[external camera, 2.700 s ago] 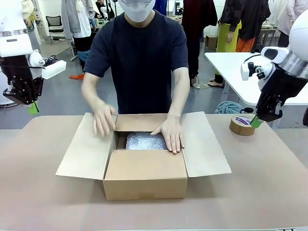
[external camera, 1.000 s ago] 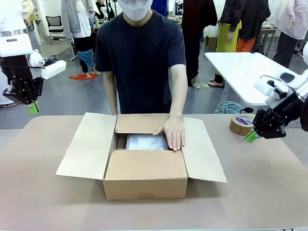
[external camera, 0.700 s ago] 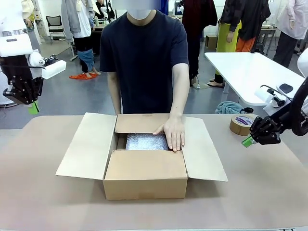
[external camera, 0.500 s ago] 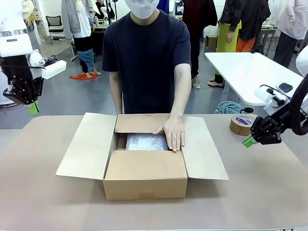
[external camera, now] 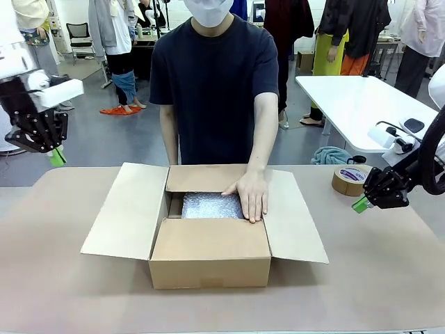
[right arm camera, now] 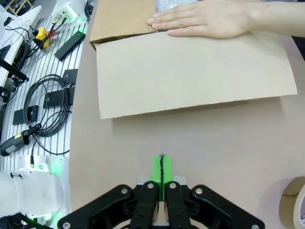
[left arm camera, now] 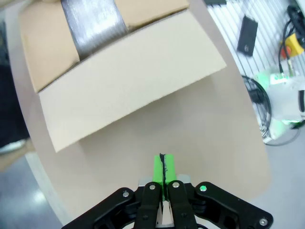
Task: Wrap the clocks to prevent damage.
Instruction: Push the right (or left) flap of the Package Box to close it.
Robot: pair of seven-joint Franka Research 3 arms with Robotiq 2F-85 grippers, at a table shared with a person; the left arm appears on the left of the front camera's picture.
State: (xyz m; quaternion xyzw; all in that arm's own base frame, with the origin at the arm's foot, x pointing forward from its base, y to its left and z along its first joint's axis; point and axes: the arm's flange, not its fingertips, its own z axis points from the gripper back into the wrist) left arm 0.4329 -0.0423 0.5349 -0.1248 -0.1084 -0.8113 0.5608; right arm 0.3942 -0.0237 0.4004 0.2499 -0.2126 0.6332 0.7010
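- Pads on our left gripper (external camera: pixel 57 156) are pressed flat together with nothing between them. The gripper hangs in the air at the far left, well apart from the box (external camera: pixel 208 261).
- From its wrist we look down past the closed tips (left arm camera: pixel 163 167) onto the box's spread left flap (left arm camera: pixel 128 81).
- Our right gripper (external camera: pixel 360 204) is closed on nothing as well. It sits low over the table (external camera: pixel 389 278) at the right, with its tips pointing left.
- A roll of tape (external camera: pixel 350 181) lies on the table just beyond it, on the far side, and they do not touch.
- The cardboard box stands in the middle of the table. Its two side flaps are spread wide, and its near and far flaps are folded partly inward.
- A bubble-wrap bundle (external camera: pixel 208 204) lies inside the box and shows through the gap. We cannot tell what it holds.
- The person at the far side rests one hand (external camera: pixel 252 195) flat on the right part of the bundle, with the fingers reaching the near flap.
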